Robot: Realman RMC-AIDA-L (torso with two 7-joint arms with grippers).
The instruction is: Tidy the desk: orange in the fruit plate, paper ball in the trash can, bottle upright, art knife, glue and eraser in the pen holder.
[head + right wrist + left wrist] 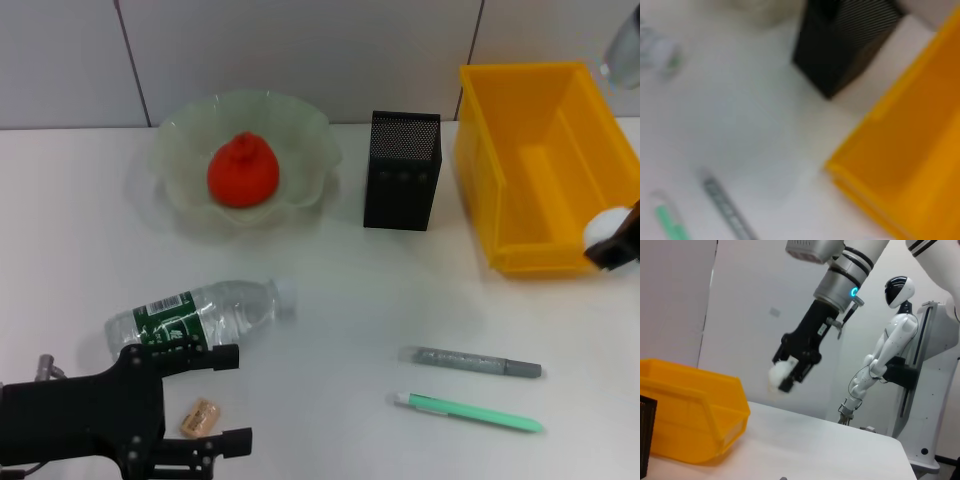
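While your right gripper (790,374) is pinching the paper ball (603,228) over the trash can (520,130) rim, you're needing to release; left gripper (215,400) is hanging spread near the eraser (200,417)

Right wrist view: yellow trash can (910,150) beside the black mesh pen holder (845,42), apart on the white desk (740,115). Grey glue stick (727,210) lies near green art knife (670,222). Bottle cap (660,52) at edge.
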